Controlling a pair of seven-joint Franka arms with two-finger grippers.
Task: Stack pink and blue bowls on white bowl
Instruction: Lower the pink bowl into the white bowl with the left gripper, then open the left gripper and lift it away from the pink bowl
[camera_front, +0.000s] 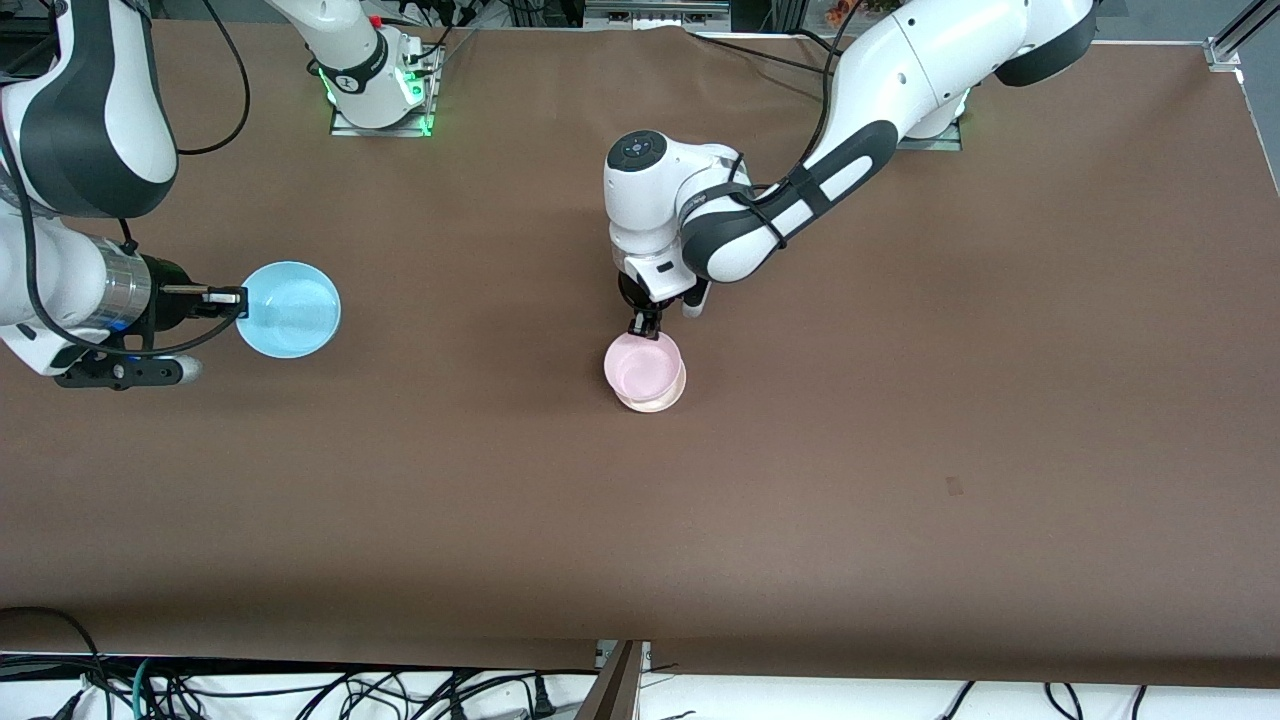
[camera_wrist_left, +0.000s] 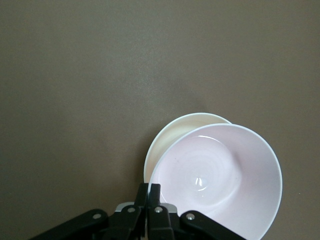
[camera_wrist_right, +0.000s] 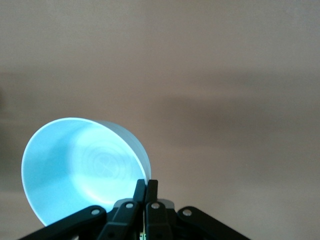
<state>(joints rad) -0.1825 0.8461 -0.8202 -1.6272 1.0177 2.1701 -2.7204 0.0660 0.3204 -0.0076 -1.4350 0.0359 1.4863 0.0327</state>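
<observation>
Your left gripper (camera_front: 643, 325) was pinched tight on the rim of the pink bowl (camera_front: 643, 364), and that bowl hung tilted just over the white bowl (camera_front: 655, 402), whose cream edge peeked out beneath it, offset from centre. In the left wrist view the white rim (camera_wrist_left: 172, 131) showed as a crescent outside the pink one (camera_wrist_left: 220, 175), so they weren't yet nested, by my reading. You needed to level the pink bowl, slide it until that crescent vanished evenly, then lower before letting go; releasing it tilted risked it riding up on one edge. Out toward the right arm's end of the table, your right gripper (camera_front: 228, 297) was clamped on the rim of the blue bowl (camera_front: 290, 309), held up and waiting its turn.
</observation>
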